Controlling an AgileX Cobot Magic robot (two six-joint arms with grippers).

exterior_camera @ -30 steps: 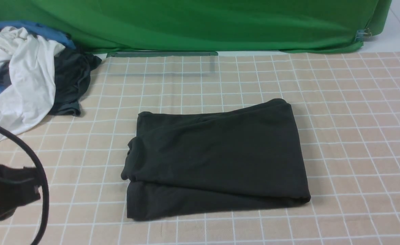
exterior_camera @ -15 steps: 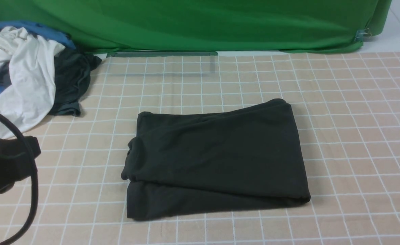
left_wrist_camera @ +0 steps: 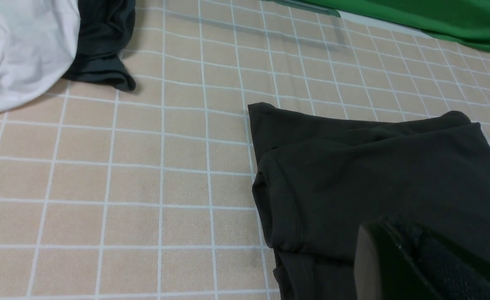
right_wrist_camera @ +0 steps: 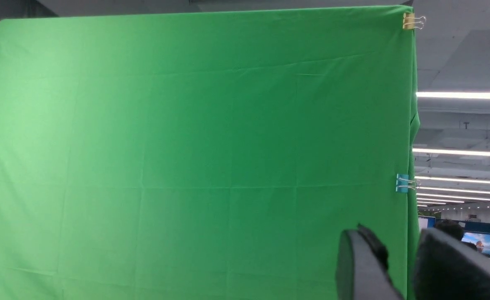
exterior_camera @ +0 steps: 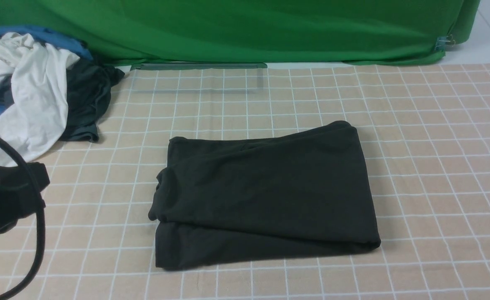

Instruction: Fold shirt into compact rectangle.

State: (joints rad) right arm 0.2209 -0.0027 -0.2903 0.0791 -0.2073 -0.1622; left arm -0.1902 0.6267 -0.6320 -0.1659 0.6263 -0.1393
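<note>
Moved: the left arm (exterior_camera: 7, 200), a black bulk with a looping black cable at the front view's left edge, sits higher up the frame than a second ago and has barely shifted in the last half second; the shirt lies just as it did.
Shirt: the large black cotton T-shirt (exterior_camera: 266, 196) lies folded into a rough rectangle in the middle of the table, its layers stacked and a lower layer peeking out along the near edge and the left side.
Left gripper: the left gripper (left_wrist_camera: 411, 266) hangs well to the left of the shirt, its dark padded fingers pressed together, holding nothing.
Right gripper: the right gripper (right_wrist_camera: 401, 266) points up at the backdrop, away from the table, and a narrow gap shows between its black fingers, with nothing in it.
Pile: a crumpled white garment (exterior_camera: 28, 96), a dark grey garment (exterior_camera: 88, 100) and blue cloth (exterior_camera: 41, 35) heap at the far-left corner, well apart from the shirt.
Surface: a beige tablecloth with a white grid (exterior_camera: 436, 166) covers the table.
Backdrop: a green fabric screen (exterior_camera: 249, 29) hangs behind, clipped at its edges.
</note>
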